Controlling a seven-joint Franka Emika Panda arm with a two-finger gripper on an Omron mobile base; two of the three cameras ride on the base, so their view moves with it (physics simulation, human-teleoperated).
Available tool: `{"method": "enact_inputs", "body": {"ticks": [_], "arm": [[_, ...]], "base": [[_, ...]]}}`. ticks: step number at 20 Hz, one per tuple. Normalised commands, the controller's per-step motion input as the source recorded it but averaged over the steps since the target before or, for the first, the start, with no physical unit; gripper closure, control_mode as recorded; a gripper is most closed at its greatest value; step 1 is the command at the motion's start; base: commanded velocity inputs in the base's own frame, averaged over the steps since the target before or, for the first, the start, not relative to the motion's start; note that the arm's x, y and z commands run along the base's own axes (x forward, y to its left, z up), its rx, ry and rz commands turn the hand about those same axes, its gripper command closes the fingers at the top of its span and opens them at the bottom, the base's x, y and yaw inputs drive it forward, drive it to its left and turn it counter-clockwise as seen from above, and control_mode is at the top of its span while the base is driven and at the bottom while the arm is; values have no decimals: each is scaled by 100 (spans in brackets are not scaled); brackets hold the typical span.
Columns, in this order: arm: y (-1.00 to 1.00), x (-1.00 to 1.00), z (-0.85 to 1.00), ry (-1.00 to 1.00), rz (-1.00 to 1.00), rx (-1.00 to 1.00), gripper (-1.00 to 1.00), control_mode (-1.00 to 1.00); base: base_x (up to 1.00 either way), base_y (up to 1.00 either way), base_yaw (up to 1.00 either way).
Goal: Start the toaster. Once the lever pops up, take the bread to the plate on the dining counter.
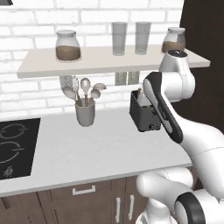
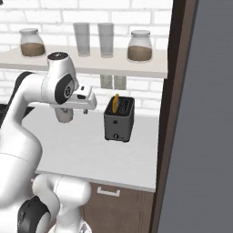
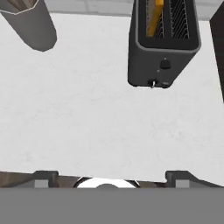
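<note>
The dark grey toaster (image 3: 164,43) stands on the pale worktop by the wall, its small knob (image 3: 164,64) and lever (image 3: 152,83) low on the front. A slice of bread (image 3: 154,15) stands in its left slot and sticks out of the top (image 2: 116,103). In the left base view my forearm covers part of the toaster (image 1: 141,114). My gripper (image 3: 111,178) hangs open above the worktop, short of the toaster and to its left, with nothing between its fingertips (image 3: 43,177). The plate and the dining counter are out of view.
A grey utensil cup (image 1: 85,113) with spoons stands left of the toaster. A black cooktop (image 1: 15,148) lies at the far left. A shelf (image 1: 109,61) with jars and glasses overhangs the worktop. A dark tall panel (image 2: 200,113) closes off the right.
</note>
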Motion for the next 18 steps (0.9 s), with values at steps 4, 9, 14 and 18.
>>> {"method": "enact_inputs", "body": {"ticks": [4,9,14,18], "arm": [[-43,0,-27,-8,-1,0,-100,-100],[-44,1,-14,-12,0,7,-100,-100],[-27,17,-9,-1,0,1,100,-100],[-16,29,-9,0,0,0,100,-100]], "base": [[0,0,0],[0,0,0],[0,0,0],[0,0,0]]}}
